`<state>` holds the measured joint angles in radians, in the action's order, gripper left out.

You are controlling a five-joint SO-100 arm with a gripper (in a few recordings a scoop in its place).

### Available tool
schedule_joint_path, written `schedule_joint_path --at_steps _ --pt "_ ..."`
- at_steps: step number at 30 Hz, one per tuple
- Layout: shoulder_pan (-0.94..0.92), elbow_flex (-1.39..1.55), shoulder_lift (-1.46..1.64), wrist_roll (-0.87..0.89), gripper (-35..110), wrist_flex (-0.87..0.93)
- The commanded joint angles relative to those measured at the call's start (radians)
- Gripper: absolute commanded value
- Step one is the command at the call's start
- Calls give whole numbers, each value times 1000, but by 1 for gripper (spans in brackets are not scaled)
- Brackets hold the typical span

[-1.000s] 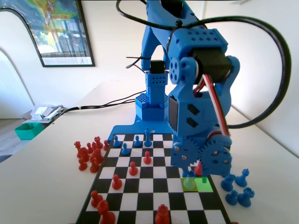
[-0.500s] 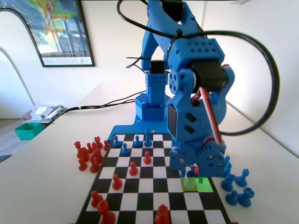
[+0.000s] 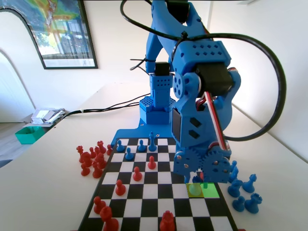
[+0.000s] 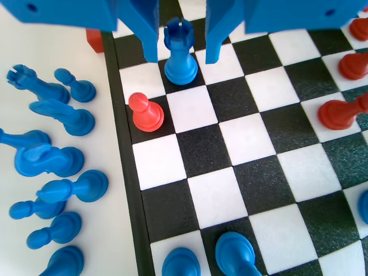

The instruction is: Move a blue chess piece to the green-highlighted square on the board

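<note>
blue crenellated piece (image 4: 180,53) upright on board (image 4: 230,149), green-highlighted square (image 3: 210,190) beside

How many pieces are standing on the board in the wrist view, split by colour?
Blue pieces: 4 (crowned piece, two at the bottom edge, one cut off at the right edge)
Red pieces: 4 (pawn, three at the right)
Total: 8

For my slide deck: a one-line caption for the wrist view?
Open gripper straddling a blue crenellated piece on the board, red pawn beside it.
</note>
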<state>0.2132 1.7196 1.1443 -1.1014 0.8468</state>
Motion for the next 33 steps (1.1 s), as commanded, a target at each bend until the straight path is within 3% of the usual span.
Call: schedule_joint_path --at_steps 1,14,17,33 --pt "-3 -38 29 -8 12 -2" --pt "-12 -52 29 -6 8 -12" --pt "-11 -52 29 -9 1 -15" --pt "15 -87 98 44 1 23"
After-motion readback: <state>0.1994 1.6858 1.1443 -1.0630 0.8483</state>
